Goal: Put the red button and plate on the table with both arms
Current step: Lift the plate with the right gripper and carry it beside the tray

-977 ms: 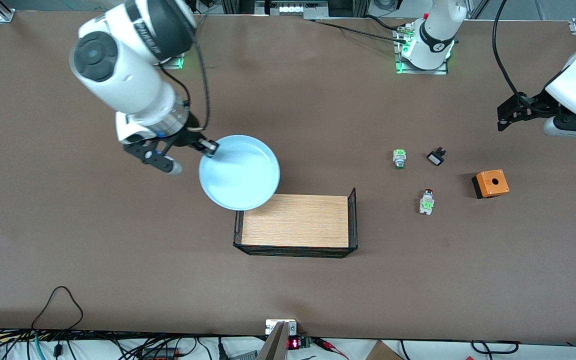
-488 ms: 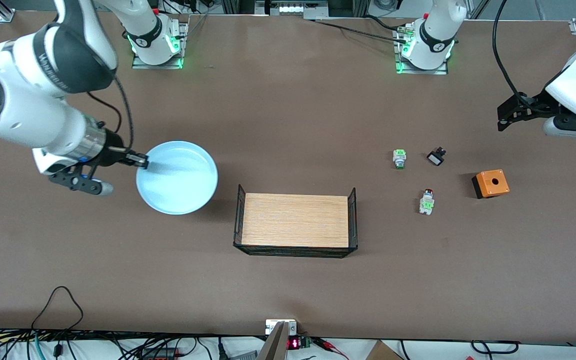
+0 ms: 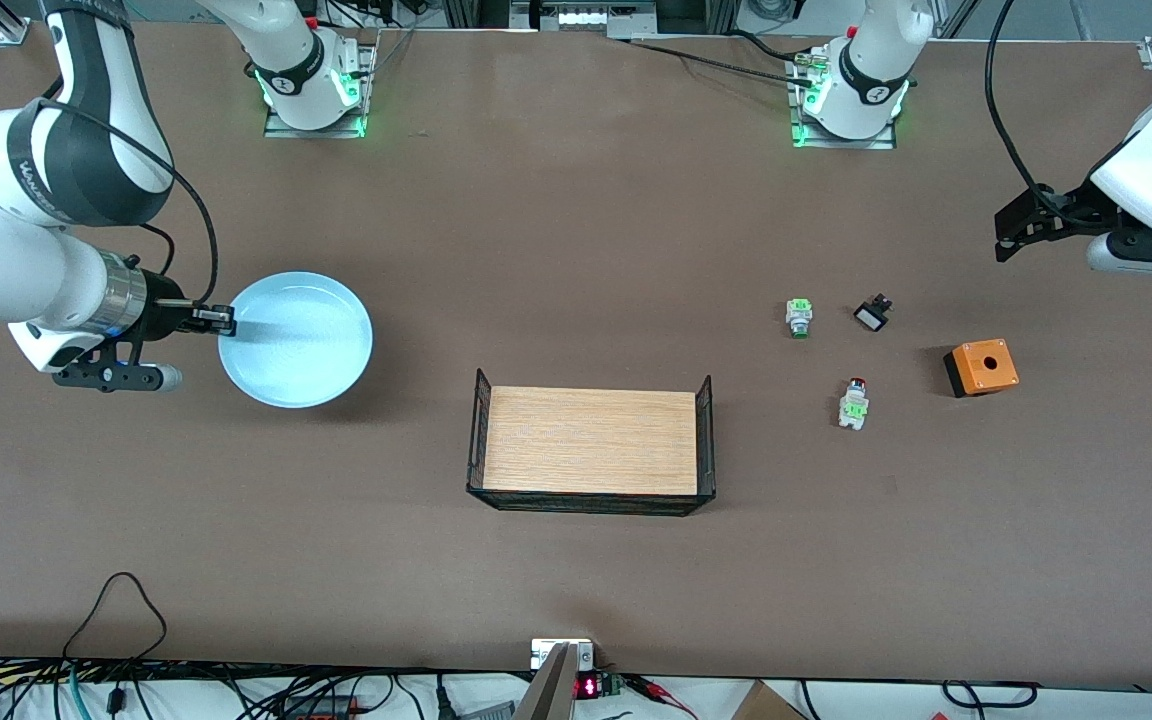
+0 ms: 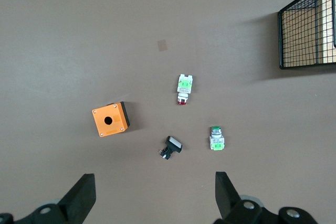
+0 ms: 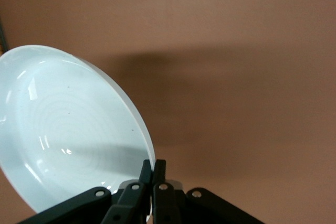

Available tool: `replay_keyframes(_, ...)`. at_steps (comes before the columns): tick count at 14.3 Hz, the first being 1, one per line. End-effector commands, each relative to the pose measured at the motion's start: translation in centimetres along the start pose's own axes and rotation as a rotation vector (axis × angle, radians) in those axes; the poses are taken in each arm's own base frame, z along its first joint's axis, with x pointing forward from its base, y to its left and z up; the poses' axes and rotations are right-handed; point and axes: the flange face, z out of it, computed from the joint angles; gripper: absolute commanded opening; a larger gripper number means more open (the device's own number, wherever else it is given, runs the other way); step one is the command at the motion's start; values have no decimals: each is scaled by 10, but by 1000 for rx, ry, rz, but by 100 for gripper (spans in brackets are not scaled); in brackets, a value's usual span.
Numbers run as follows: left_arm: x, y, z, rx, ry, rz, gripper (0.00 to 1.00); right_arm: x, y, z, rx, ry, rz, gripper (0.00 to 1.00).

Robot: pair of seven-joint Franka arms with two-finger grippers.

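Observation:
My right gripper is shut on the rim of the pale blue plate and holds it above the brown table toward the right arm's end. The right wrist view shows the plate with its rim pinched between the fingers. The red button, whitish with a green block and red cap, lies on the table toward the left arm's end; it also shows in the left wrist view. My left gripper is open and empty, up in the air over that end of the table; its fingers show spread wide.
A wooden tray with black wire ends stands mid-table. A green-tipped button part, a small black part and an orange box with a hole lie near the red button. Cables run along the edge nearest the front camera.
My right arm has carried the plate from over the tray's corner toward the right arm's end of the table. The left arm has not moved.

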Motion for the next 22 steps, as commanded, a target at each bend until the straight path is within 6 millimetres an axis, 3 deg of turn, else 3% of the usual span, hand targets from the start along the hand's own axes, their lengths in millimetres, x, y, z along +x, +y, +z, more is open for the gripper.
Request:
replay_keyframes(1, 1, -3, -6, 13, -6, -9, 100, -14, 7, 20, -64, -14, -41, 0)
replay_keyframes(10, 1, -3, -5, 13, -7, -7, 100, -25, 67, 96, -61, -32, -110, 0)
replay_keyframes(13, 0, -3, -5, 13, -12, -7, 100, -37, 88, 132, -53, -13, -140, 0)
replay_keyframes(20, 0, -3, -5, 13, -10, -7, 100, -49, 117, 186, -36, -26, -183, 0)
replay_keyframes(22, 0, -3, -5, 13, -12, -9, 100, -52, 117, 198, -34, -30, -187, 0)
